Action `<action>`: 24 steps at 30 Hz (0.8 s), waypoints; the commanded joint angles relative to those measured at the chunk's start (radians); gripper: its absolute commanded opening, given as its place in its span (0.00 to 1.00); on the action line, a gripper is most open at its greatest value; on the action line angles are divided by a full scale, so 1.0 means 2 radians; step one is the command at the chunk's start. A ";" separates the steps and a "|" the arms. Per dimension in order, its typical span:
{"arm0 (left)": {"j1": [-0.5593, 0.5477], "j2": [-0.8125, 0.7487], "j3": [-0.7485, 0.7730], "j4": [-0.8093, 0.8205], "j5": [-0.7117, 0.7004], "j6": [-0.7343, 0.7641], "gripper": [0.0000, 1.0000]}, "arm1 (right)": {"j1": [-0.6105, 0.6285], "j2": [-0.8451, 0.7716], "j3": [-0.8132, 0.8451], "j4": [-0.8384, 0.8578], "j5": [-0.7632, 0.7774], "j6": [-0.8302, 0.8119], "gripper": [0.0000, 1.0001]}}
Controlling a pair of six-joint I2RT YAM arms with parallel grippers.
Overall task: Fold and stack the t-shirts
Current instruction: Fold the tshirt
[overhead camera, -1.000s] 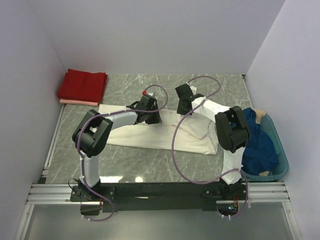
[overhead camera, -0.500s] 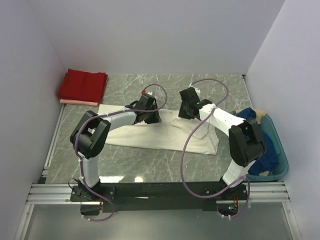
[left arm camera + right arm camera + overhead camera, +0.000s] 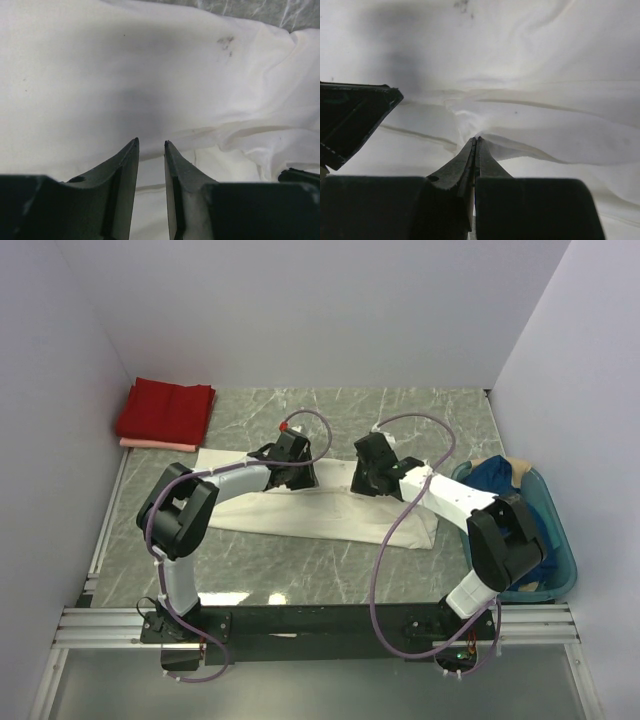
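One cream-white shirt [image 3: 330, 518] lies spread across the middle of the table [image 3: 260, 575]. The left gripper [image 3: 151, 142] is over it, jaws slightly apart on nothing. Just beside, the right gripper [image 3: 476, 139] has its jaws together, pinching a raised fold.

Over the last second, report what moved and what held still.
The right end effector, shut on a pinch of the cream-white t-shirt, drew toward the near edge while its elbow swung right, toward the teal basket. The shirt's right end pulled flatter. The left end effector stayed open above the shirt, and the red stack did not move.
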 commanded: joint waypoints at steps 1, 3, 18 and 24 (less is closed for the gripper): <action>0.001 -0.024 -0.003 0.007 -0.006 0.002 0.33 | 0.017 -0.020 -0.010 0.024 -0.003 0.018 0.00; 0.001 -0.024 -0.004 0.009 -0.002 0.003 0.33 | 0.023 -0.020 -0.016 0.029 -0.004 0.024 0.00; 0.001 -0.033 -0.011 0.021 0.016 0.003 0.34 | 0.053 0.008 -0.031 0.072 -0.038 0.051 0.05; 0.001 -0.040 -0.016 0.027 0.029 0.006 0.37 | 0.053 0.002 -0.032 0.077 -0.061 0.053 0.22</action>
